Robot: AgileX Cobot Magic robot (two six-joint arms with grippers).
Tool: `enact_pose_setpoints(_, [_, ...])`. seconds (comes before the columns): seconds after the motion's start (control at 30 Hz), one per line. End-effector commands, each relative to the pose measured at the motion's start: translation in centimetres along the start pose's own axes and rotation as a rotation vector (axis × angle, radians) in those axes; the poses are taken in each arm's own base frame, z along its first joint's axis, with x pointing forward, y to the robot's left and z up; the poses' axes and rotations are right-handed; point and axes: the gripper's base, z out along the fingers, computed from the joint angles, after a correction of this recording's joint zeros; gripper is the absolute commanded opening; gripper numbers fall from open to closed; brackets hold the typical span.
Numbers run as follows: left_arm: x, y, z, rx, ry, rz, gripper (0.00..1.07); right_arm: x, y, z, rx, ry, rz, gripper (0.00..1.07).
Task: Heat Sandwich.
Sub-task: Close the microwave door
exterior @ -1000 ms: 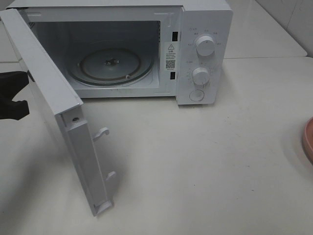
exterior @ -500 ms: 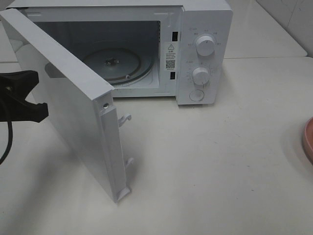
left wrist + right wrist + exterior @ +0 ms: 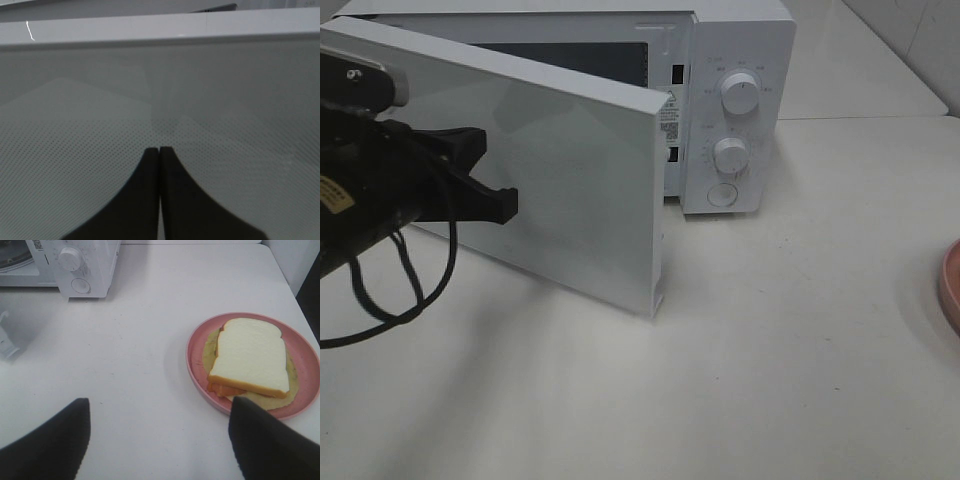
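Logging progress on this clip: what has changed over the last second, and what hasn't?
The white microwave's glass-fronted door has swung from wide open to nearly shut, now hiding most of the cavity. The black left gripper, fingers together, has come in from the left edge and sits against the door's face, apparently pushing it. The microwave body and the pink plate's rim at the right edge have not moved.

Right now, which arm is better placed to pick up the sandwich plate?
Right. Its open gripper hangs near the sandwich on the pink plate, while the shut left gripper is against the microwave door.
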Motion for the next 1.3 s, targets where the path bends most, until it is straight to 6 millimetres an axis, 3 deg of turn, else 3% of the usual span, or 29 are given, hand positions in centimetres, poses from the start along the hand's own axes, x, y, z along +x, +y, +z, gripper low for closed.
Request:
enact_pose_setpoints(0.03, [-0.6,-0.8,1.1,-0.03,-0.018,0.014,0.0,0.2,-0.1,-0.3,0.001,-0.031,0.006,0.74])
enact_pose_setpoints(0.53, [-2.1,-4.1,5.0,-0.08,-0.022,0.146,0.0,0.2,-0.1,-0.3,0.001,-0.031,0.006,0.74])
enact_pose_setpoints(0.73, [-2.4,-5.7,6.5,-0.097,0.013,0.284,0.0,0.2,-0.1,-0.3,0.001,-0.031,0.006,0.74])
enact_pose_setpoints(0.83, [-2.7,-6.6,7.6,-0.113,0.02,0.436,0.0,0.2,-0.1,-0.3,0.001,-0.031,0.006,0.74])
enact_pose_setpoints(1.1, [-3.0,-7.0,9.3,-0.148,0.037,0.716,0.0,0.2,-0.1,-0.3,0.001,-0.031,0.005,0.74])
enact_pose_setpoints(1.3, [-2.7,-7.1,9.6,-0.154,0.046,0.739,0.0,0.2,-0.1,-0.3,0.001,-0.031,0.005,0.74])
